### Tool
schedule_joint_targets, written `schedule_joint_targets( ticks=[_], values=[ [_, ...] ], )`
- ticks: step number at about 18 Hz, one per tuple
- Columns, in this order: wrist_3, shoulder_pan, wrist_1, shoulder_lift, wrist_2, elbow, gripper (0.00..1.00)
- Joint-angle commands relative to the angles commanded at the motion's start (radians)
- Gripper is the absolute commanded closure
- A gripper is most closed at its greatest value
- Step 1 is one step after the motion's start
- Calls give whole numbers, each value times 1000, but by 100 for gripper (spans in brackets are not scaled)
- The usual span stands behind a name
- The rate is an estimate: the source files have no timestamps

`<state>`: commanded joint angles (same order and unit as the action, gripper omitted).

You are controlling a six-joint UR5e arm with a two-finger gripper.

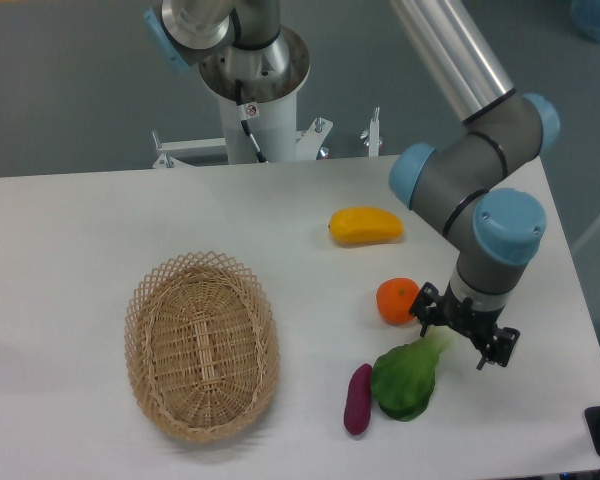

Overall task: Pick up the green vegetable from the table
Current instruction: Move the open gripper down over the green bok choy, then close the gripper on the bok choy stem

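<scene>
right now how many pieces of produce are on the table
4: a yellow fruit farthest back, an orange below it, the green vegetable under the end effector, a purple vegetable beside it.
</scene>
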<state>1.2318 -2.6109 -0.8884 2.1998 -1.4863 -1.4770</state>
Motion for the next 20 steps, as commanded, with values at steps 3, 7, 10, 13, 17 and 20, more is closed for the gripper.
schedule_joint_targets(
  ticks=[3, 7, 10, 13, 17, 20],
  values=[
    [3, 5, 31, -3, -31, -37, 0],
    [-5, 21, 48, -3, -75, -60, 0],
    [-5, 22, 115, -2, -75, -89, 0],
    [-2, 22, 140, 0, -77, -98, 21],
    [-6, 22, 143, 2, -80, -98, 46],
    [2, 22, 144, 0, -80, -98, 62]
  ],
)
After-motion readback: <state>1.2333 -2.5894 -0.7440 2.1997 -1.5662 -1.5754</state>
